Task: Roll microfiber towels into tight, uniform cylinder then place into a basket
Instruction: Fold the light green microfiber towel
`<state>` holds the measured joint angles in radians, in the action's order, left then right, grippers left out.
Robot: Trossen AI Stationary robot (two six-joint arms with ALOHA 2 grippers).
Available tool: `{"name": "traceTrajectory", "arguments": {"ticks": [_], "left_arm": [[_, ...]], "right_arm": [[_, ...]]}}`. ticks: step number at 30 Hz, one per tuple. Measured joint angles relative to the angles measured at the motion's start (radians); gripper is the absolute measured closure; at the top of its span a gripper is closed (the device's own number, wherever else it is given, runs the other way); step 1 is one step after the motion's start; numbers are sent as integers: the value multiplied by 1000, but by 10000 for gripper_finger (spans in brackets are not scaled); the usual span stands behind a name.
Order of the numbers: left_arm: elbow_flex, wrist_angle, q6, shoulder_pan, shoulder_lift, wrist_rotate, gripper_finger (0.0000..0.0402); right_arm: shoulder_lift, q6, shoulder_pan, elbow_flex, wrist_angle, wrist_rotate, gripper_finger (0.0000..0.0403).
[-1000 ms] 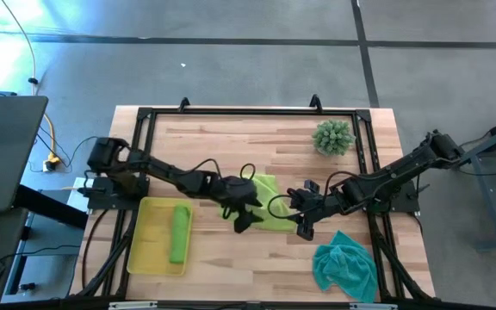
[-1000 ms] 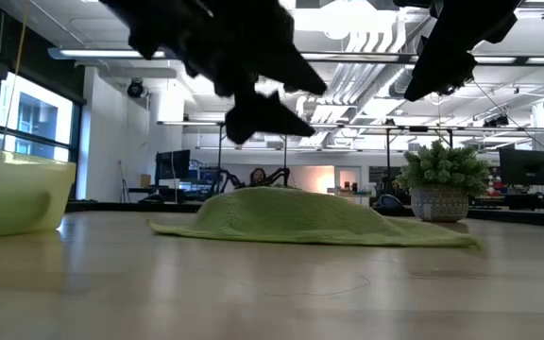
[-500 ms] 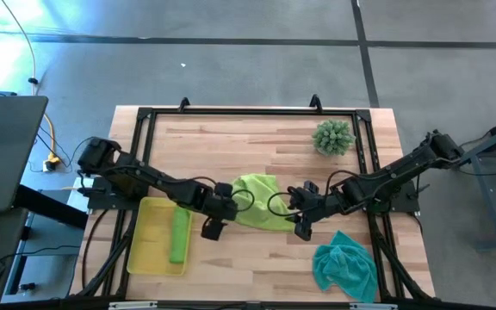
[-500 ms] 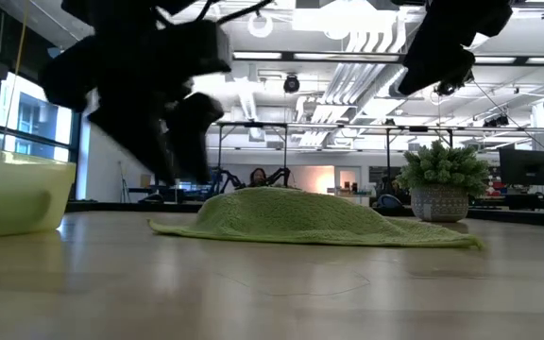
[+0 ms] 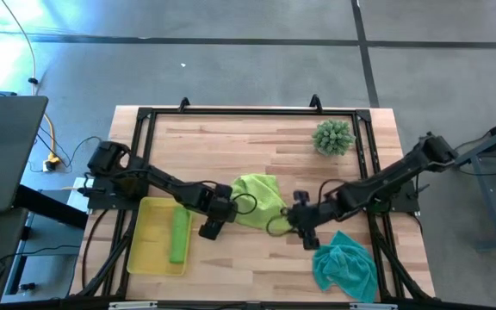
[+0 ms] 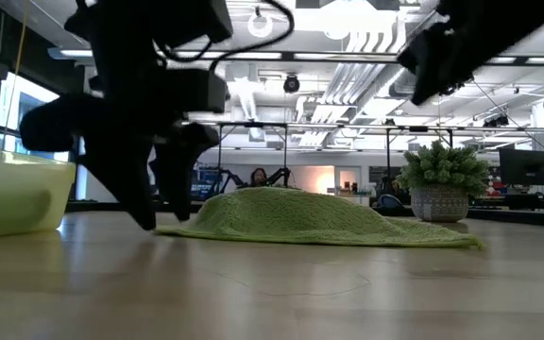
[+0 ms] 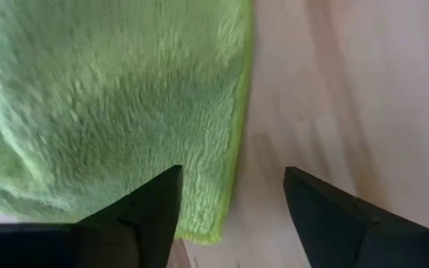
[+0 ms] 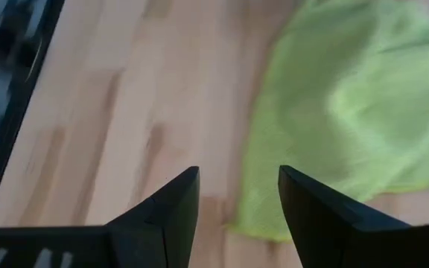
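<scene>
Left claw [image 7: 229, 201] parted, straddling green towel [image 5: 259, 200] corner, seemingly touching, right claw [image 8: 237, 197] parted beside it

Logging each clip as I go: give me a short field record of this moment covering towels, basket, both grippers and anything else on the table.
rolled towel: lime green cylinder lying inside the basket
basket: yellow tray at the table's left front
flat towel: lime green towel spread mid-table, unrolled
teal towel: crumpled at the right front
left gripper: open, low at the flat towel's left edge, one finger over its corner
right gripper: open, above the table between flat and teal towels, holding nothing
other: potted plant at the back right
</scene>
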<state>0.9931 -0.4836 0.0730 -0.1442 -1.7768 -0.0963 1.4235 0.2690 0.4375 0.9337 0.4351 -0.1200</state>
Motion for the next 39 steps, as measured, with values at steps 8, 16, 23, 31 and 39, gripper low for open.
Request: {"name": "traceTrajectory", "arguments": {"ticks": [8, 16, 23, 31, 39], "left_arm": [[2, -3, -11, 43, -28, 56, 243], [2, -11, -28, 52, -30, 81, 284], [2, -11, -79, 52, -30, 81, 299], [1, -13, -96, 52, -31, 82, 300], [0, -18, -172, 44, -32, 81, 309]], "right_arm": [[134, -43, 30, 0, -7, 48, 226], [229, -78, 37, 0, 28, 92, 226], [296, -127, 35, 0, 27, -17, 226], [357, -85, 28, 5, 27, -61, 227], [367, 30, 31, 4, 30, -59, 304]]}}
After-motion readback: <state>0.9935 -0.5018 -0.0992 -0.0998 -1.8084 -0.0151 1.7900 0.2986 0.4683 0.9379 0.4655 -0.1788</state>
